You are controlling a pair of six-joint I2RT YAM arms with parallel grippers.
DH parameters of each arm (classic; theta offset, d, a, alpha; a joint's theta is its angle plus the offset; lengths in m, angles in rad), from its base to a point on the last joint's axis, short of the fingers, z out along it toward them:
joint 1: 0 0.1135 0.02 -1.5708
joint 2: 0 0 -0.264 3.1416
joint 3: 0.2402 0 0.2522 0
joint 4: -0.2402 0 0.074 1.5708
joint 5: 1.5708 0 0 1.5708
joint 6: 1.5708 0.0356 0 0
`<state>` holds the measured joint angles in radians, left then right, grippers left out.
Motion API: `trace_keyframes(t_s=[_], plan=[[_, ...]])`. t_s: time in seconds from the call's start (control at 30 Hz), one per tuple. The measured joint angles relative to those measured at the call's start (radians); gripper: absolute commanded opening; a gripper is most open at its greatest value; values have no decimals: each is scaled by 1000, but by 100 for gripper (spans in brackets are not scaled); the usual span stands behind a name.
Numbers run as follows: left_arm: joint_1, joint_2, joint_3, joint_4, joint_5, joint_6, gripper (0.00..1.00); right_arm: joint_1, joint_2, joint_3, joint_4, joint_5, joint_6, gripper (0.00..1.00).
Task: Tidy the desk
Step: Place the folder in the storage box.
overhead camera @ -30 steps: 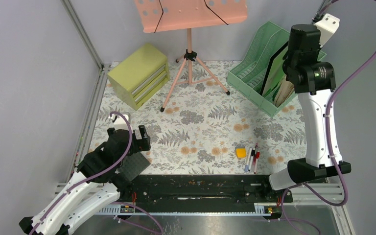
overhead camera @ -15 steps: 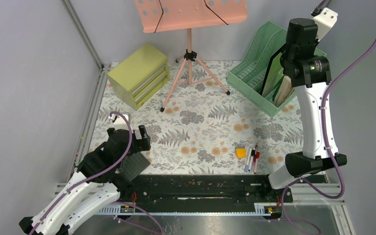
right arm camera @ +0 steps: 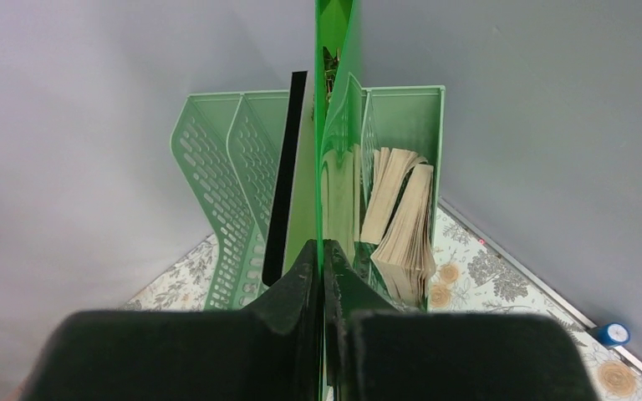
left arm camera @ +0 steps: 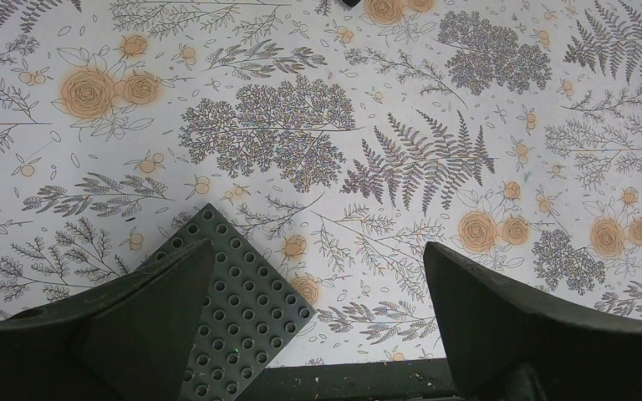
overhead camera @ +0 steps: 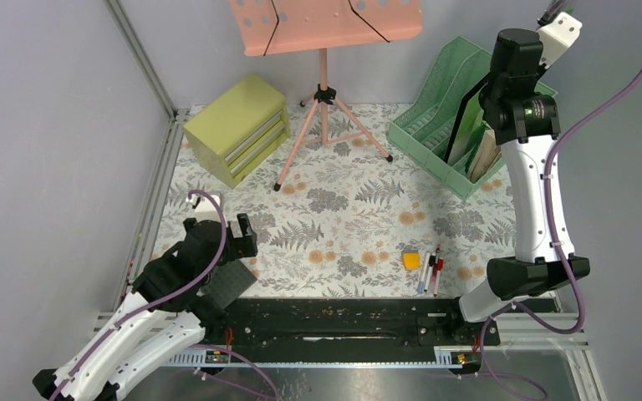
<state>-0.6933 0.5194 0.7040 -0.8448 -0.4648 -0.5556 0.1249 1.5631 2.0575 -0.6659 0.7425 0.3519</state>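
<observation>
Between the metal rails the fern-printed worktop (overhead camera: 343, 209) is lying flat. At its far right corner the right claw (right arm camera: 322, 259) is clenching a thin green folder (right arm camera: 336, 125) at the mint file rack (right arm camera: 217, 167). By the near left corner the left claw (left arm camera: 318, 251) is hanging released over a grey studded plate (left arm camera: 251, 309).

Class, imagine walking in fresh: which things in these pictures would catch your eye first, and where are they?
A salmon-pink music stand rises at the far middle of the desk. At the far right, the right hand is shut on a thin green folder, upright in a mint-green file rack.
</observation>
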Motion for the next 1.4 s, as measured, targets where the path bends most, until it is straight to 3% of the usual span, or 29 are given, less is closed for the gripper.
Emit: trace_keyframes(t_s=[0.27, 0.8, 1.4], plan=[[0, 0, 0, 0, 0, 0, 99, -18, 55, 16, 26, -6, 8, 0], [0, 14, 0, 0, 1, 0, 99, -114, 106, 16, 1, -160, 131, 0], [0, 28, 0, 0, 3, 0, 99, -149, 106, -148, 77, -207, 172, 0]])
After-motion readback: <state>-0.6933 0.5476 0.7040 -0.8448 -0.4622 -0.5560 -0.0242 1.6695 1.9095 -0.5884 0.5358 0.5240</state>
